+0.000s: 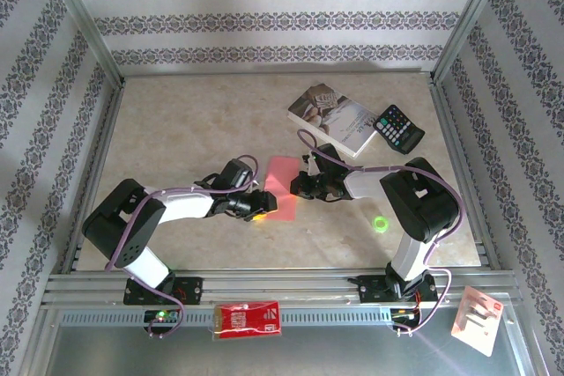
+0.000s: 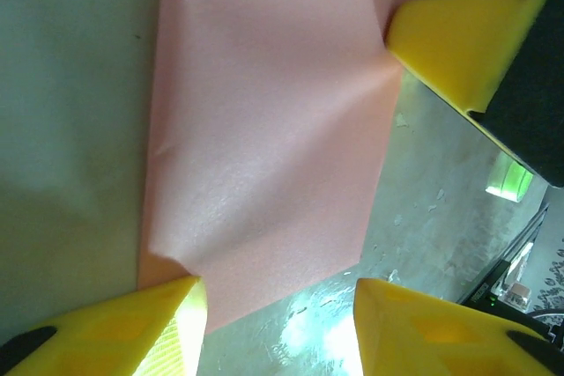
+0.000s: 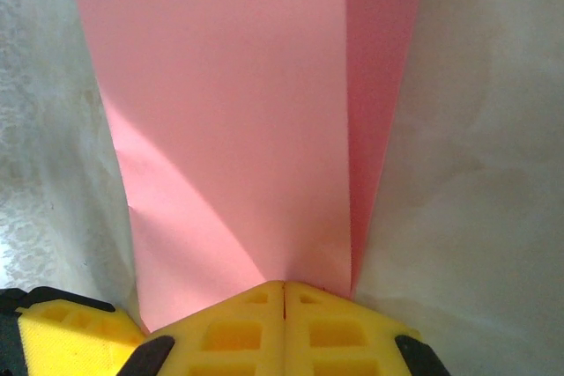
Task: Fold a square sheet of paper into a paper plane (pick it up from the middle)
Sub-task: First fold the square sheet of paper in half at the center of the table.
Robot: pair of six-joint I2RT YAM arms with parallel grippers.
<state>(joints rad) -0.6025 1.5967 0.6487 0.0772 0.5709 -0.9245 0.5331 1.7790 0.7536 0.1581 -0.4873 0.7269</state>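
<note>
Yellow right fingers [image 3: 238, 332], pressed together, apparently pinch one edge of the pink-red square sheet of paper [image 1: 282, 184] in the middle of the desk [image 1: 176, 129]; left fingers [image 2: 423, 332] stand spread at its opposite edge.

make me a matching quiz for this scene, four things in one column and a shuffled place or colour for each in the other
1 square sheet of paper
2 book
3 calculator
4 red packet

A pale cover, far side of the table
B on the metal rail at the near edge
C pink, mid-table
D black, rows of keys

Pairs: 1-C, 2-A, 3-D, 4-B
</note>
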